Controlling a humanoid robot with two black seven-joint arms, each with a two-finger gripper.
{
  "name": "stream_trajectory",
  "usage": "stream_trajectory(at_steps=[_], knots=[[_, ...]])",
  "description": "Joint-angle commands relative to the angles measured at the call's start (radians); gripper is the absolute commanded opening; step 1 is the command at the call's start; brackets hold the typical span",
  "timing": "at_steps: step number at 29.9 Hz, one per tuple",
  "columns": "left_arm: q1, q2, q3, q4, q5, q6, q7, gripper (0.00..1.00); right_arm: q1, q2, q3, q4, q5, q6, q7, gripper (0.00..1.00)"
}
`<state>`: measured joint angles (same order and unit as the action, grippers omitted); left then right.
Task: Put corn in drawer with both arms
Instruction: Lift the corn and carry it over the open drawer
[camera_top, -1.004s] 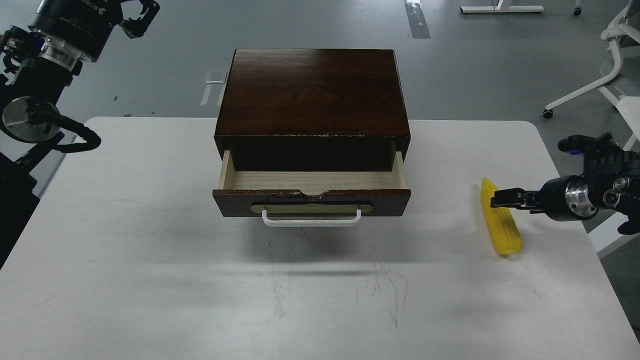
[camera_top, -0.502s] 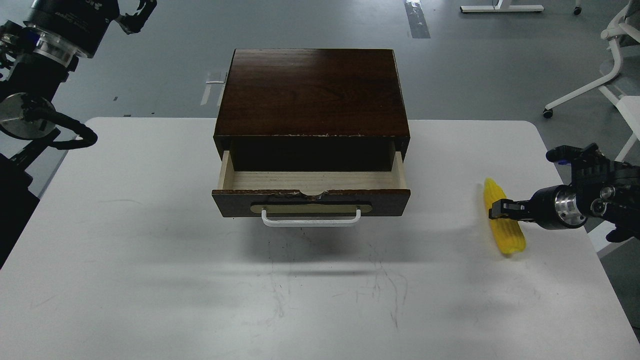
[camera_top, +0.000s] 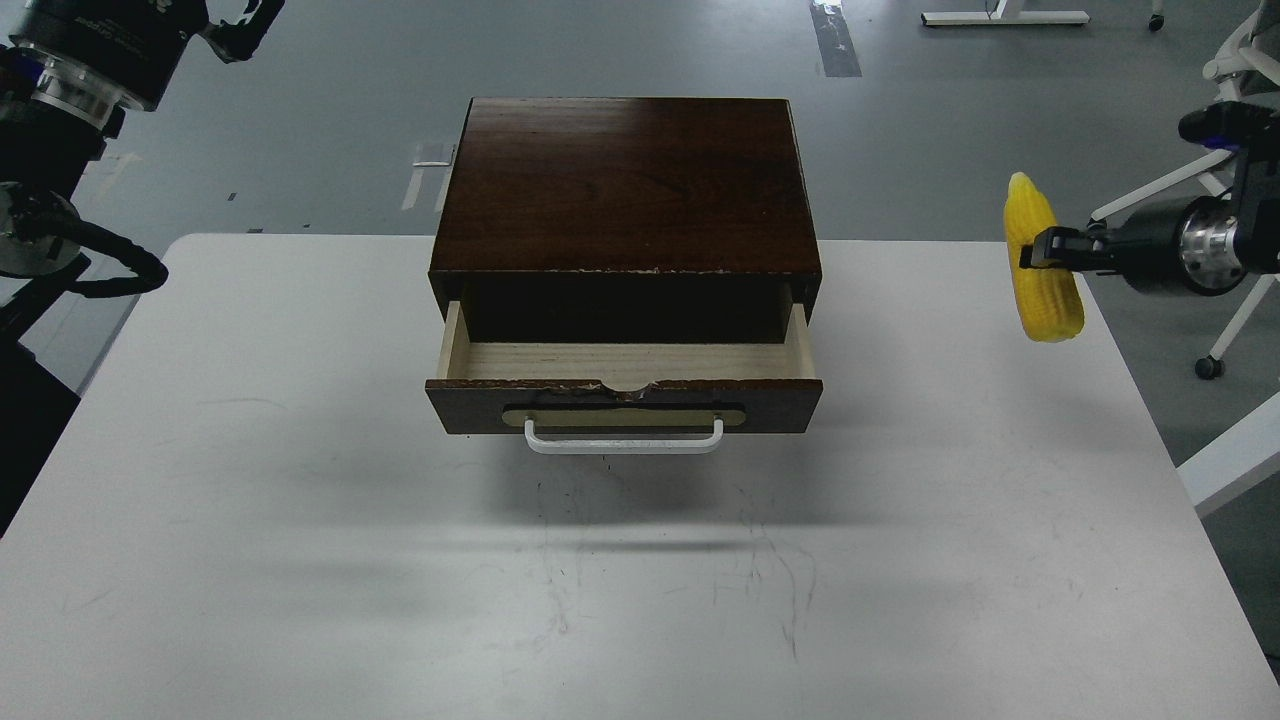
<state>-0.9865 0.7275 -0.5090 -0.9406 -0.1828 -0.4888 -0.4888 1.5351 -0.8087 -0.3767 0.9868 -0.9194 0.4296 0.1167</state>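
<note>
The yellow corn (camera_top: 1042, 260) hangs in the air above the table's right edge, held near its middle, pointed end up. My right gripper (camera_top: 1040, 249) is shut on it, reaching in from the right. The dark wood cabinet (camera_top: 625, 180) stands at the middle back of the table. Its drawer (camera_top: 624, 378) is pulled partly open, showing a pale wood inside with nothing in it, and has a white bar handle (camera_top: 623, 440). My left arm is raised at the top left; its gripper (camera_top: 245, 25) is small and dark, far from the drawer.
The white table (camera_top: 300, 520) carries only the cabinet. White office chair legs (camera_top: 1200, 180) stand on the grey floor behind the right arm. A black cable loop (camera_top: 110, 270) of the left arm hangs over the table's left edge.
My right gripper closed on the corn lying on the table and lifted it up and slightly right, well above the surface. The left arm barely moved.
</note>
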Motion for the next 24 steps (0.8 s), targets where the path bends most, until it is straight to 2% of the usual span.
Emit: stream_trajectory(at_steps=[1, 4, 8, 10, 14, 15, 19, 24], knots=[[0.003, -0.007, 0.006, 0.0, 0.002, 0.0, 0.0, 0.98, 0.164, 0.008, 0.002, 0.062, -0.007, 0.008, 0.0, 0.09], [0.003, -0.011, 0.015, 0.0, 0.003, 0.0, 0.0, 0.98, 0.241, 0.052, 0.004, 0.107, -0.016, 0.008, -0.002, 0.08], [-0.001, -0.002, 0.049, 0.0, 0.005, 0.0, 0.0, 0.98, 0.367, 0.225, 0.007, 0.145, -0.036, 0.006, 0.001, 0.08], [-0.003, 0.003, 0.05, 0.002, 0.011, 0.0, 0.0, 0.98, 0.391, 0.256, 0.007, 0.15, -0.041, 0.005, 0.003, 0.07], [-0.003, 0.03, 0.049, 0.003, 0.075, 0.0, 0.027, 0.98, 0.453, 0.4, 0.009, 0.18, -0.111, 0.005, 0.02, 0.06], [-0.003, 0.03, 0.049, 0.003, 0.075, 0.0, 0.027, 0.98, 0.453, 0.401, 0.009, 0.181, -0.111, 0.005, 0.02, 0.06], [-0.004, 0.038, 0.049, 0.003, 0.08, 0.0, 0.029, 0.98, 0.496, 0.473, 0.009, 0.271, -0.313, 0.005, 0.043, 0.06], [-0.004, 0.038, 0.041, 0.0, 0.08, 0.0, 0.027, 0.98, 0.482, 0.487, 0.002, 0.363, -0.584, 0.005, 0.061, 0.06]])
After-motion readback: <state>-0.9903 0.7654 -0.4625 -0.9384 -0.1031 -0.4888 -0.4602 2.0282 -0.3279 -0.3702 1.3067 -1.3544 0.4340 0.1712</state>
